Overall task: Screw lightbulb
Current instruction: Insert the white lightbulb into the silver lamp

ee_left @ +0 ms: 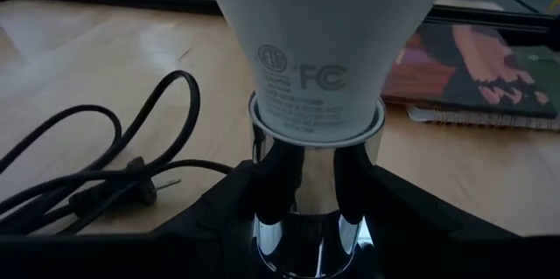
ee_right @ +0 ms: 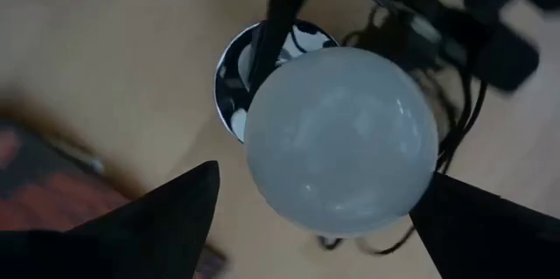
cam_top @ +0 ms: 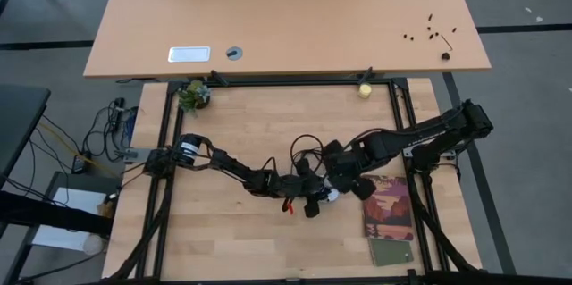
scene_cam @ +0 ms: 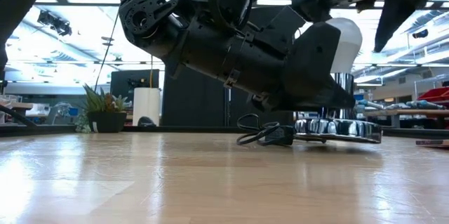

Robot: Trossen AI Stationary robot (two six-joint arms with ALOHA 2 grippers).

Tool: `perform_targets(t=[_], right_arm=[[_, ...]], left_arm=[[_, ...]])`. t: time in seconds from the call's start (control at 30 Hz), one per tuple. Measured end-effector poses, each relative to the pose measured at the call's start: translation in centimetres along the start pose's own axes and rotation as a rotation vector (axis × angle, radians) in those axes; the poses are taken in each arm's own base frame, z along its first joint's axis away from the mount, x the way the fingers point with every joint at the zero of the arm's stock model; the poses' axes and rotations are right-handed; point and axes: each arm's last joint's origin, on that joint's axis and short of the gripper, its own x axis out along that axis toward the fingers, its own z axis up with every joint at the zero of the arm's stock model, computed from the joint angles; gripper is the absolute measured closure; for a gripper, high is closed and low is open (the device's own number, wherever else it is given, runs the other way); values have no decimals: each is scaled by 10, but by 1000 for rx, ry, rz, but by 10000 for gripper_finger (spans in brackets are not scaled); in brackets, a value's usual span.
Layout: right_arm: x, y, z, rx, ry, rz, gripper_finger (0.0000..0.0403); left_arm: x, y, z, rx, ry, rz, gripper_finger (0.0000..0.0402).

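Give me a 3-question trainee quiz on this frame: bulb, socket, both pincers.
1. True or false: the lightbulb already stands in the chrome socket.
2. Which pincer holds the socket stem? A) left B) right C) neither
3. Fill in: the right pincer is ____ around the bulb's globe, its fingers apart from the glass.

Key
1. True: in the left wrist view the bulb's neck sits in the socket's rim.
2. A: the left pincer is closed on the stem below the bulb.
3. Open: the right wrist view shows a gap on the left side of the globe.
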Motion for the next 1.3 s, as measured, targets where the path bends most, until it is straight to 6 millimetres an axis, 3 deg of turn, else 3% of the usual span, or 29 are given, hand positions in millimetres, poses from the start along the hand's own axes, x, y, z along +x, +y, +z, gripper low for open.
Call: perform_targets(t=[0.2,0.5,0.7,1.0,1.13,1.3], right_arm=[[2,-4,3,-315,-27,-18,48],[26,-3,11,-492,-67,45,55],[30,-5,12,-449,-64,46,63],[31,-10,9,-335,-53,56,149],[31,-10,10,-266,-55,56,149],[31,-11,9,-59,-51,61,144]], left_arm=[[0,0,0,11,4,-14,214],[0,-1,0,17,2,-16,214],[0,-1,0,17,1,-16,214],[0,-1,-1,22,6,-18,214],[0,-1,-1,22,6,-23,214],[0,-1,-1,19,5,-22,214]])
